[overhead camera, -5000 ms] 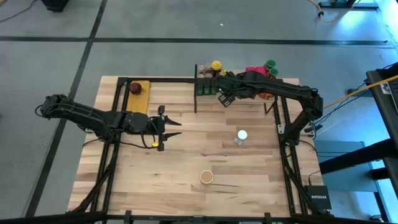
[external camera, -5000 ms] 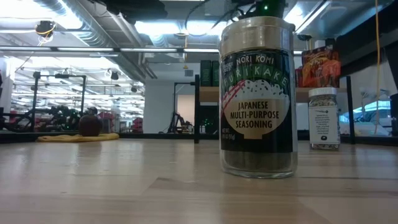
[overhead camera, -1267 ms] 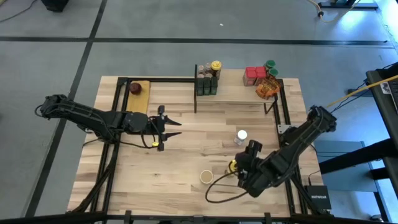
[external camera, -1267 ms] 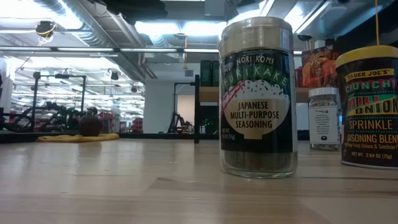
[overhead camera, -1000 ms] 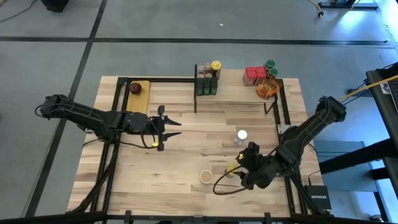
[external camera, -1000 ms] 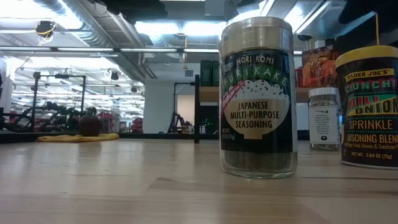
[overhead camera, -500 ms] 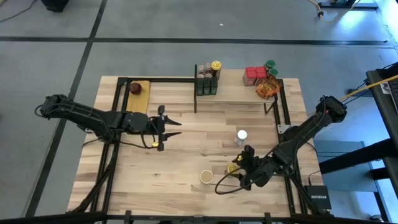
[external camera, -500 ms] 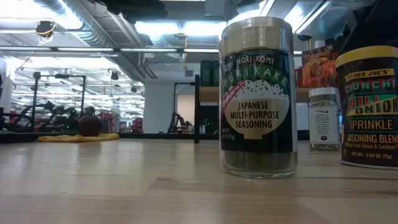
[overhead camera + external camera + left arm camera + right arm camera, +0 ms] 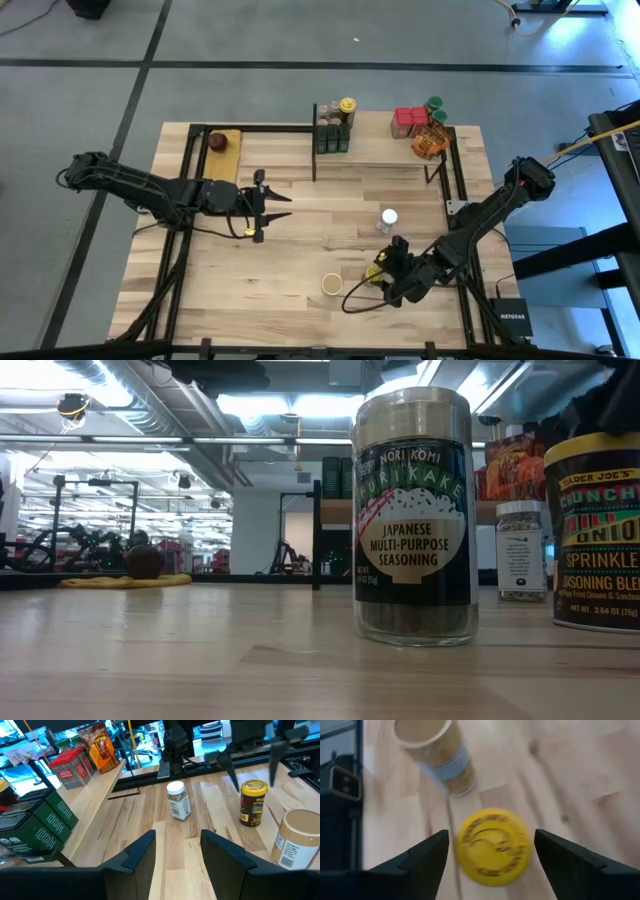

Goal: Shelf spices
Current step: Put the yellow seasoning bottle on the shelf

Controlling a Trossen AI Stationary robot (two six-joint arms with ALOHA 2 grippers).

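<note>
I find three jars not yet shelved, all on the surface (image 9: 300, 250) in the lower right of the high view. Nearest the bottom edge stands the tan-lidded jar (image 9: 332, 284). Just to its right is the yellow-lidded jar (image 9: 374, 272), with my right pincer (image 9: 385, 283) directly over it. The right wrist view shows its fingers (image 9: 427, 860) spread either side of the yellow lid with clear gaps, so it grips nothing; I judge this jar is the next to be picked up. Above these, mid-frame right, stands the white-lidded jar (image 9: 388, 218).

My left pincer (image 9: 270, 205) waits at centre left, fingers parted and empty.

Farthest, along the top of the frame, the shelf (image 9: 380, 150) already carries stock: dark tins (image 9: 333, 140) with jars behind them at its left end; red boxes (image 9: 410, 121), an orange packet (image 9: 431, 144) and a green-lidded jar (image 9: 434, 104) at its right end. Its middle span is bare. By my estimate most of the work is done, with three jars outstanding.
</note>
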